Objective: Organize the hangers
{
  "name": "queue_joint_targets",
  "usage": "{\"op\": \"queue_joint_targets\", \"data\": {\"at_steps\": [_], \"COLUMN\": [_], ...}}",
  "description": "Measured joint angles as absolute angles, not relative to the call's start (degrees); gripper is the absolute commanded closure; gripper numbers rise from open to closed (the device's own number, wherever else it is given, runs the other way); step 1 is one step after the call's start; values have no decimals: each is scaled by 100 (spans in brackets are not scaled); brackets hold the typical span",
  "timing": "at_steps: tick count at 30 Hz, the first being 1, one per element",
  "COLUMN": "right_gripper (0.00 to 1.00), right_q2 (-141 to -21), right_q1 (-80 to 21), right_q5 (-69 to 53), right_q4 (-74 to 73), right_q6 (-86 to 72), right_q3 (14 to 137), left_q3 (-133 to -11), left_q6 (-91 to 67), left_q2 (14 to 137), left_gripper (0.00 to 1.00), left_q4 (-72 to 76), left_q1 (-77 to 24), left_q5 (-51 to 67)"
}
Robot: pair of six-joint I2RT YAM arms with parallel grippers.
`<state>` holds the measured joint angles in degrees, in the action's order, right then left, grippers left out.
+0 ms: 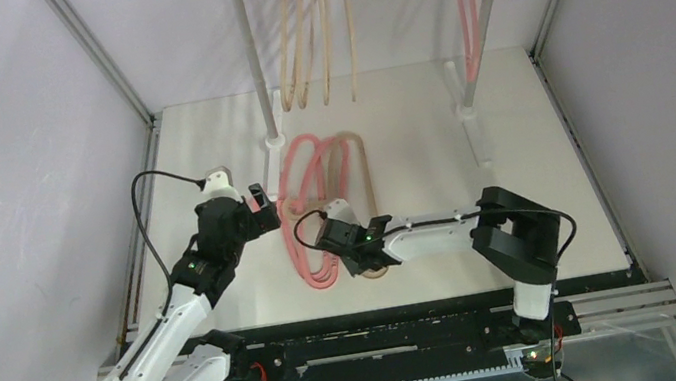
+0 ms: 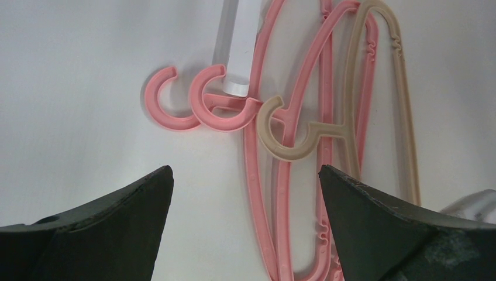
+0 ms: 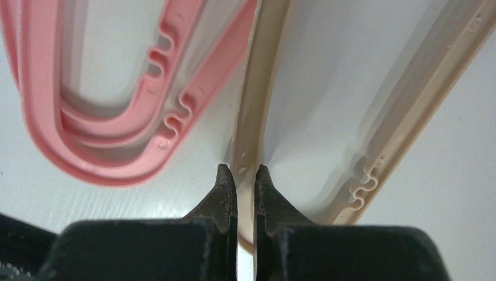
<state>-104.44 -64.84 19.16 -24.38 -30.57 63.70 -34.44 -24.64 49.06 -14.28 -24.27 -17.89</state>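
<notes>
A pile of pink hangers (image 1: 303, 218) and one beige hanger (image 1: 366, 178) lies on the white table. My right gripper (image 1: 364, 255) is shut on the near end of the beige hanger (image 3: 250, 117), with the pink hangers (image 3: 111, 152) to its left. My left gripper (image 1: 261, 202) is open and empty, above the hooks at the pile's far left end. In the left wrist view the jaws stand wide apart (image 2: 245, 193), with two pink hooks (image 2: 219, 108) and the beige hook (image 2: 281, 132) ahead. Several beige hangers (image 1: 315, 27) and a pink hanger (image 1: 465, 0) hang on the rack.
Two grey rack poles (image 1: 251, 52) (image 1: 487, 11) stand on white feet at the back of the table. A pole's white foot (image 2: 237, 47) lies just past the pink hooks. Aluminium frame posts and purple walls close in both sides.
</notes>
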Motion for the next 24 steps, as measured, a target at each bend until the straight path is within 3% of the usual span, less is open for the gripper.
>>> {"op": "queue_joint_targets", "data": {"at_steps": [11,24], "right_gripper": [100,100], "right_q2": [-8090,-5253], "right_q1": [-5990,-3658], "right_q5": [1365,-451], "right_q4": [-2241,-2012], "right_q6": [-3039,-3105], "right_q3": [5186,4554], "left_q3": [-3444,-3444], "left_q6": [-2462,-2462], "left_q2": [4906,4912], "left_gripper": [1,0], "left_q4": [-1463,-1559], "left_q1": [-2427,-2427], "left_q5": [-1894,-1892]}}
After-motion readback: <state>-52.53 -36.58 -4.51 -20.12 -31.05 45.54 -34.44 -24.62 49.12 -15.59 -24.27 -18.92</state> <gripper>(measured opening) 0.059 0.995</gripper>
